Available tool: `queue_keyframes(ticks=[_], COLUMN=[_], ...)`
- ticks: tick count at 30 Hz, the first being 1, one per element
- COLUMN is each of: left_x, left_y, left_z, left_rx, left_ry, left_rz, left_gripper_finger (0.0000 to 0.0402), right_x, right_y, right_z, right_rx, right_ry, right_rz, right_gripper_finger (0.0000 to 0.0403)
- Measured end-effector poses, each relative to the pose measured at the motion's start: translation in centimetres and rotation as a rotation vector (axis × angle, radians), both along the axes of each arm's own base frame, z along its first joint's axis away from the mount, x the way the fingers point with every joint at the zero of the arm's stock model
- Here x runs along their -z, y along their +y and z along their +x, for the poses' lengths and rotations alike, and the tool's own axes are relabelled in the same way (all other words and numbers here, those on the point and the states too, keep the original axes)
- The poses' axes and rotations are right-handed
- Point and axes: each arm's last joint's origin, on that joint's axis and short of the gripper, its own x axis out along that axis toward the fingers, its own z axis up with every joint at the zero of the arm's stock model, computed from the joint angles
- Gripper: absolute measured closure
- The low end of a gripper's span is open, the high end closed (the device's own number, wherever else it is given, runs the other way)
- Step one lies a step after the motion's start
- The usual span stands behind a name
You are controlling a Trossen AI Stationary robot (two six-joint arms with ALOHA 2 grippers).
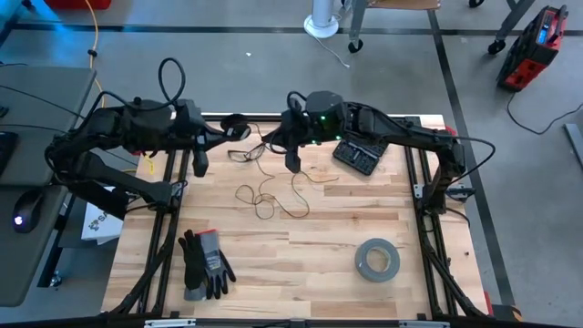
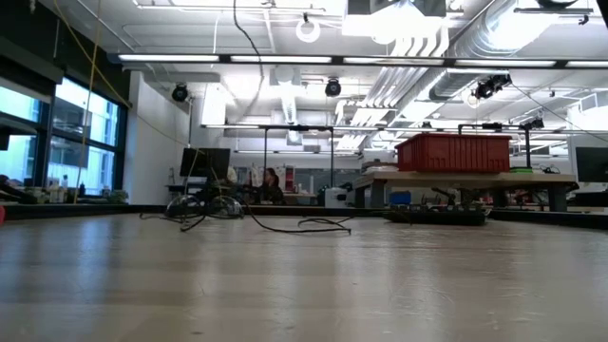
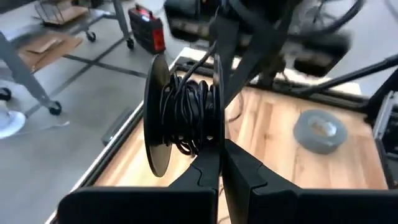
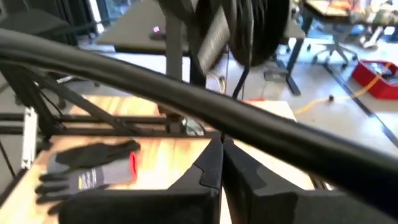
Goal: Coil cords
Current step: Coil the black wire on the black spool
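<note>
Starting at the left of the table, the left gripper [image 1: 232, 130] is seen near the far edge. Its fingers [image 3: 208, 171] are pressed together on the small round black spool [image 3: 183, 115], which is held up off the wood. Some of the thin dark cord [image 1: 269, 187] is already wound around the middle of the spool. The rest lies in loose loops on the wooden table [image 1: 319, 273], just in front of the two grippers and between them.

Next to it, a little to the right, the right gripper [image 1: 291, 162] is held high over those loops. Its fingers [image 4: 214, 165] look closed, and a dark line runs across its wrist view. It cannot be told if the cord is pinched there.

The cord looks very light, soft and bendy. It will likely tangle or slip out easily, so it should be pinched gently near a loop and kept a little tight. The spool looks hard and light, and it is best held by its flat round sides, as it is now.

Closer to the front, black and grey gloves [image 1: 205, 264] lie on the left, a dark box of small tools [image 1: 357, 157] sits near the far edge, and a grey tape roll [image 1: 377, 260] lies on the right. White marks can be seen on a glove, but no words can be read.
</note>
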Motion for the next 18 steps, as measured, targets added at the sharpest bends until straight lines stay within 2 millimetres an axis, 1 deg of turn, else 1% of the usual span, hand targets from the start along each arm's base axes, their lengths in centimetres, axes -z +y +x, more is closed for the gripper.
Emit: queue_keyframes(ticks=[3, 7, 11, 15, 18], left_x=[-0.6, -1.3, -2.0, -2.6, -2.8], left_y=[-0.1, -0.4, -0.3, -0.3, -0.3], left_z=[0.3, 0.6, 0.8, 1.6, 2.2], left_rx=[0.040, 0.118, 0.094, 0.088, 0.084], left_ry=[-0.072, -0.152, -0.226, -0.298, -0.328], left_rz=[-0.018, -0.057, -0.045, -0.008, -0.022], left_gripper_finger=[0.0401, 0.0401, 0.0401, 0.0401, 0.0401], right_x=[0.3, 0.2, -0.2, -0.5, -0.8], right_y=[0.0, 0.1, 1.0, 2.0, 2.4], right_z=[-0.1, 0.0, 0.3, 0.6, 0.7], right_rx=[0.022, 0.024, -0.012, -0.030, -0.037], right_ry=[0.029, 0.020, -0.027, -0.072, -0.099], right_rz=[-0.004, 0.000, 0.041, 0.035, 0.045], right_gripper_finger=[0.0402, 0.0403, 0.0403, 0.0403, 0.0403])
